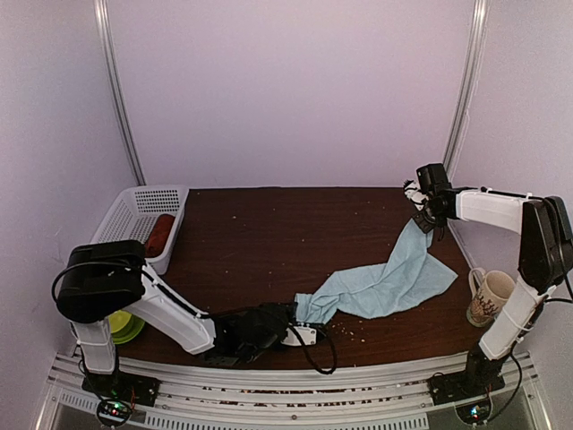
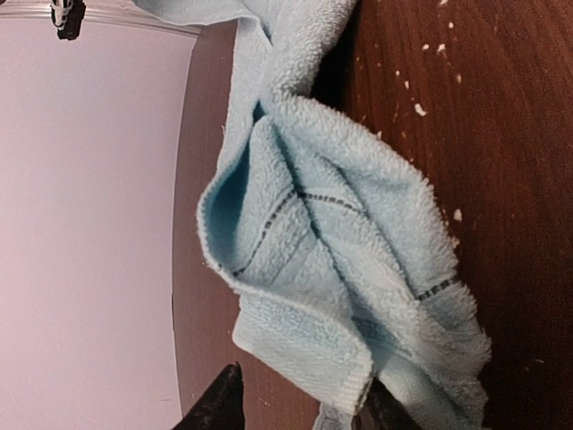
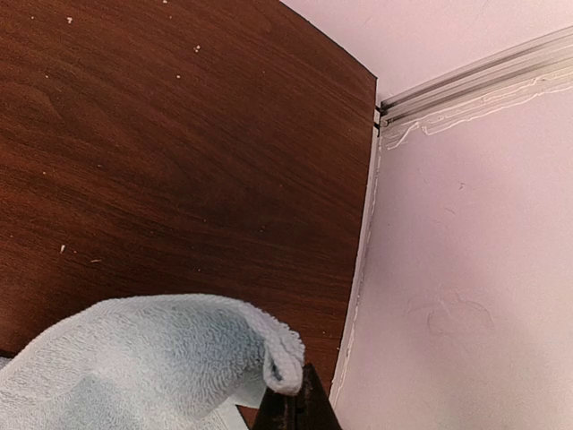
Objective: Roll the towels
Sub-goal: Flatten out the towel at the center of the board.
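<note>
Dark bench [image 1: 269, 233], white booth | blue towel [image 1: 385, 282] slung diagonally across the right half, unrolled | left hand [image 1: 295, 321] part open at near corner, right hand [image 1: 428, 213] pinches far corner (lifted) | step: likely flattening | next: lay flat, then roll | red towel [image 1: 160, 235] in basket [image 1: 134, 199]

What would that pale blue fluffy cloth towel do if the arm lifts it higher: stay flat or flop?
Probably floppy: the pale blue terry towel sags and twists below the right gripper pinching its corner. Its fuzzy pile likely resists slipping. Pushed, it would probably bunch, as its near end is crumpled in folds.
</note>
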Action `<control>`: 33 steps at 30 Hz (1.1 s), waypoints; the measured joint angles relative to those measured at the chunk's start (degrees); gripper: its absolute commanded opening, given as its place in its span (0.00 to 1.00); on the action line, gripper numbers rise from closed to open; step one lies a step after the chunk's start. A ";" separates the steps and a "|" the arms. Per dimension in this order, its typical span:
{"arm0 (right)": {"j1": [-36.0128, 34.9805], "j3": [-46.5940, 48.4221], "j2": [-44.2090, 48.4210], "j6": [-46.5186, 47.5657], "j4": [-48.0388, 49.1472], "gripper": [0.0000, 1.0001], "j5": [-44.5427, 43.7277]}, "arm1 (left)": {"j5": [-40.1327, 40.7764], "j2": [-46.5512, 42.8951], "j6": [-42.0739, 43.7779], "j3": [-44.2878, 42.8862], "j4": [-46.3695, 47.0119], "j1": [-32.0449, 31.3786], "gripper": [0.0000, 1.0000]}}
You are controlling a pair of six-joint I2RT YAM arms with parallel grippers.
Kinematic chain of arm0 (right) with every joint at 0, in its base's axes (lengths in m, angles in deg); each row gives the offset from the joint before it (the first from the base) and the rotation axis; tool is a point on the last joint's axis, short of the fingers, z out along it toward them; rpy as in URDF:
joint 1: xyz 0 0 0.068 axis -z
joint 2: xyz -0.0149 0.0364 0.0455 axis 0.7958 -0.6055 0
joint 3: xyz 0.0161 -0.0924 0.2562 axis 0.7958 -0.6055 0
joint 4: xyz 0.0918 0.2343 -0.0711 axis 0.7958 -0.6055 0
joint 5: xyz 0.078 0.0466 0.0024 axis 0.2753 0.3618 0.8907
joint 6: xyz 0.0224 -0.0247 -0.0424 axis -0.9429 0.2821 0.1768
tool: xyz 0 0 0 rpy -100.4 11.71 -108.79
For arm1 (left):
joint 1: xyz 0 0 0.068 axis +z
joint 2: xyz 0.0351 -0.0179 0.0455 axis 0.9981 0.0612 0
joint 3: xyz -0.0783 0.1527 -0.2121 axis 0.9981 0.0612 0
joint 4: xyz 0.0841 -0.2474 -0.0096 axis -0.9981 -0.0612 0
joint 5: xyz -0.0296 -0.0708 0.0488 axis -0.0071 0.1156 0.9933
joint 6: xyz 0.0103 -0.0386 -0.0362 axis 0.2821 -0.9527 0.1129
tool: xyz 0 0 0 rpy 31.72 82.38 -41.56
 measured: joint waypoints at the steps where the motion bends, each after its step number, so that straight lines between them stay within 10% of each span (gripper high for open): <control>1: 0.00 0.00 0.00 -0.02 -0.02 0.00 0.02 | 0.02 0.00 0.00 0.00 -0.04 -0.15 0.43; 22: 0.00 0.44 0.00 -0.04 -1.16 0.00 1.51 | 3.02 3.63 1.49 -0.02 2.49 -2.05 0.14; 24: 0.00 0.44 -0.02 -0.02 -1.16 0.00 1.55 | 2.99 3.63 1.49 -0.02 2.49 -2.05 0.00; 33: 0.00 0.44 0.00 -0.02 -1.18 0.00 1.79 | 2.23 3.58 -0.07 -0.85 1.86 -2.05 0.00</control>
